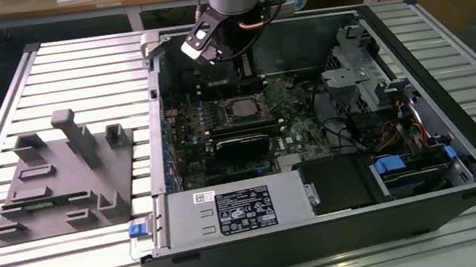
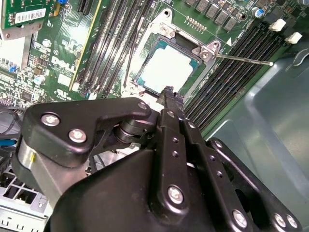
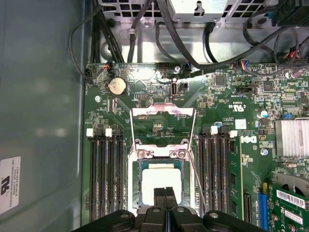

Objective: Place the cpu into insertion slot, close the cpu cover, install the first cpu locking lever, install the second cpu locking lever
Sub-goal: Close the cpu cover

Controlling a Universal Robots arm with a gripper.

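Observation:
The cpu (image 3: 158, 181) lies pale-faced in the insertion slot (image 3: 137, 166) on the green motherboard; it is also seen in the second wrist view as the cpu (image 2: 169, 67). The cpu cover (image 3: 163, 112), a silvery frame, stands swung open beyond the socket's hinge. My gripper (image 3: 165, 193) hovers just above the chip's near edge, its black fingers pressed together with nothing between them. One thin locking lever (image 2: 241, 59) sticks out free beside the socket. In the exterior view my gripper (image 1: 220, 53) hangs over the back of the open case, above the insertion slot (image 1: 242, 108).
Memory slots (image 3: 104, 174) flank the socket on both sides. Black cables (image 3: 145, 29) and a drive cage lie past the board. A card with a heatsink (image 1: 241, 143) sits near the socket. A grey fixture block (image 1: 64, 180) stands on the slatted table at the exterior view's left.

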